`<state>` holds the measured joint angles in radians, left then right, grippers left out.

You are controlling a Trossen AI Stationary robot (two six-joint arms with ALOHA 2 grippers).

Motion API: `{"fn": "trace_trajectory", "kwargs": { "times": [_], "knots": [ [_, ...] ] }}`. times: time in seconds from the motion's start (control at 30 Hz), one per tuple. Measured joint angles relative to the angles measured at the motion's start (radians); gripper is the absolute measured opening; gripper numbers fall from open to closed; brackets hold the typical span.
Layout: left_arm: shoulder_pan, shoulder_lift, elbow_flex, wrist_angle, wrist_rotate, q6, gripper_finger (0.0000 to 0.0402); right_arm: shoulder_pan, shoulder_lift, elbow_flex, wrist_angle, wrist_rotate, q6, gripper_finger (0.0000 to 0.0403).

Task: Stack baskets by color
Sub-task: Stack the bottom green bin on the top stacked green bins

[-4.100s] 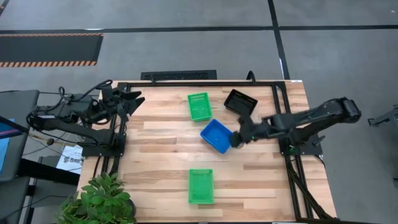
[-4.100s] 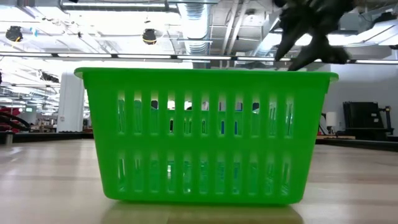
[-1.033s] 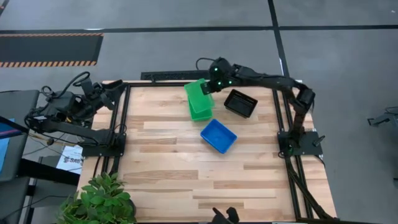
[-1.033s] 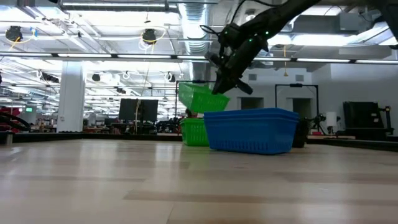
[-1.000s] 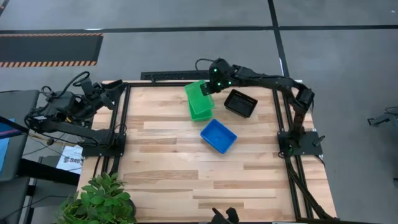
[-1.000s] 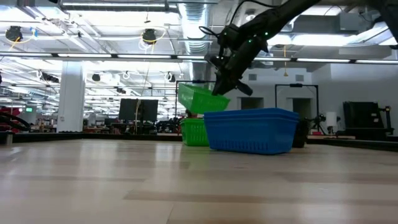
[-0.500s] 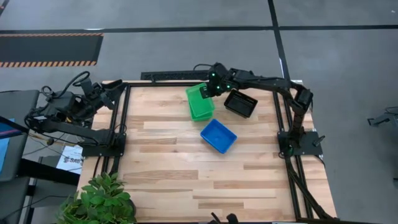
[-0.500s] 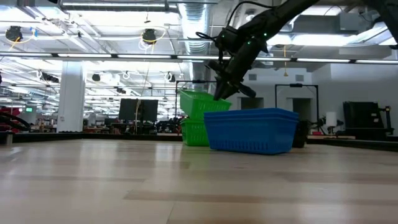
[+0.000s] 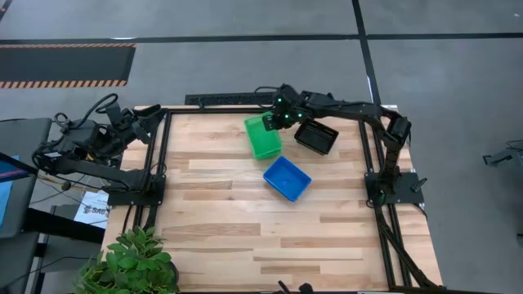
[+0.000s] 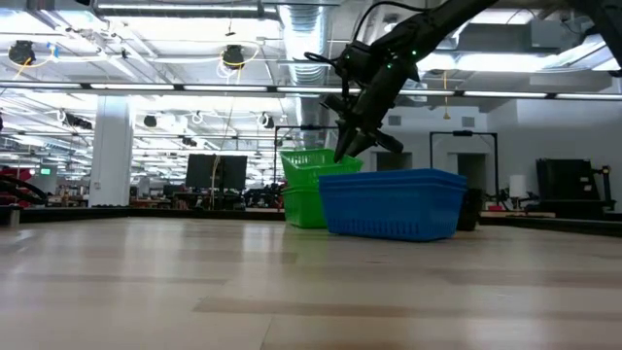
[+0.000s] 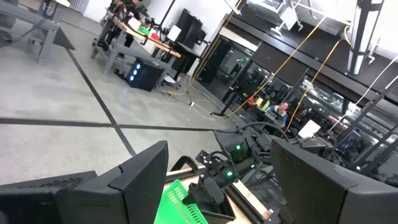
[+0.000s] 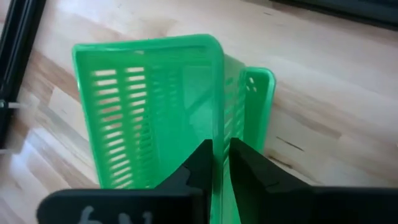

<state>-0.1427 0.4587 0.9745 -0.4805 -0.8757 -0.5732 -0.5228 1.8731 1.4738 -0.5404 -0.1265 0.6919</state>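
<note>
Right gripper [image 9: 276, 122] straddles the rim of the upper green basket [image 9: 262, 135], fingers [image 12: 200, 163] seemingly just loosened either side. That basket nests in another green one at the table's [image 9: 212, 237] far edge, beside 1 blue basket [image 9: 286, 178] and 1 black basket [image 9: 316, 136].

A light wooden table [image 9: 221, 220] of long butcher-block planks sits on a grey floor marked by dark seams. A black metal frame [image 9: 160, 155] runs along the table's edges. At the near left corner stands a leafy green potted plant [image 9: 131, 263]. On the floor at far left lies a dark mat edged with orange-and-black hazard stripes [image 9: 65, 64]. Beyond the table — a large hall with white ceiling ducts [image 10: 311, 29], fluorescent lights and distant workbenches.
</note>
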Motion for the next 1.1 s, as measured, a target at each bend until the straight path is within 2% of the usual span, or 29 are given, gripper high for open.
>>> {"fn": "trace_trajectory", "kwargs": {
  "times": [0.83,1.1],
  "knots": [
    [0.0,0.0,0.0,0.0,0.008,0.0,0.027,0.03,0.0,0.0,-0.014,0.007,0.012,0.0082],
    [0.0,0.0,0.0,0.0,0.01,0.011,0.027,0.03,0.005,0.0,-0.023,0.013,-0.01,0.013]
  ]
}}
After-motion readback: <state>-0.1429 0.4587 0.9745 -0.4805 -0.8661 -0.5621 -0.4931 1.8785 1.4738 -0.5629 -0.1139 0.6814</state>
